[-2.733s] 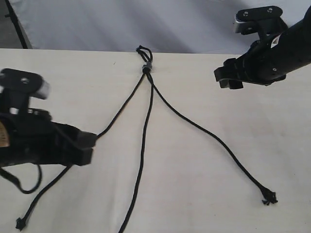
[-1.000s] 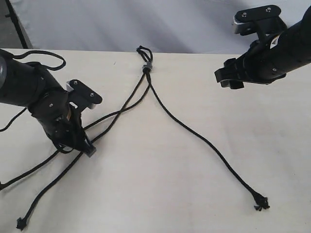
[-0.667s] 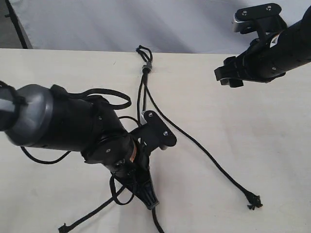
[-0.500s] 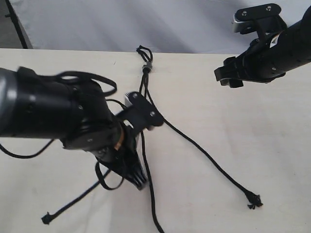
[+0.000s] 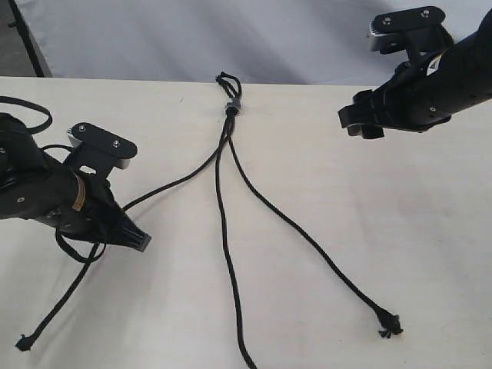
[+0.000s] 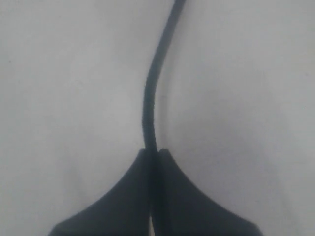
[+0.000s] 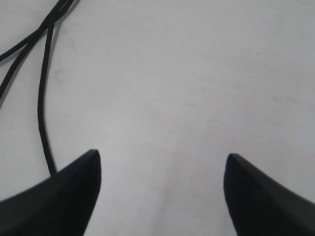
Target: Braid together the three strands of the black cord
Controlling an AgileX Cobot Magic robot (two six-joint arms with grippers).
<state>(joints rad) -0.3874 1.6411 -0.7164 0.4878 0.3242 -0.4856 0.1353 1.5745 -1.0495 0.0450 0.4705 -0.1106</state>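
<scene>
While the left gripper (image 5: 141,243) sits low on the table (image 5: 369,223) at your left side, its jaws are pressed together on the left strand (image 5: 181,179), and the left wrist view confirms it: the tips meet with that strand (image 6: 149,103) pinched between them and running straight out ahead. You have the black cord (image 5: 228,127) lying spread on the table, its joined end at the far edge, where the small loop (image 5: 226,80) and the greyish band (image 5: 233,105) sit. From there the left strand goes out to the clamped gripper and on past it to a tip near the front left corner. The middle strand (image 5: 225,254) runs nearly straight toward you and leaves the frame at the bottom. The right strand (image 5: 307,240) slants off to a frayed tip at the front right. Just below the band the strands crowd together, and you cannot tell which lies over which. Your right gripper (image 5: 361,123) hangs above the table at the far right, jaws apart (image 7: 162,169), holding nothing, well clear of the cord.
</scene>
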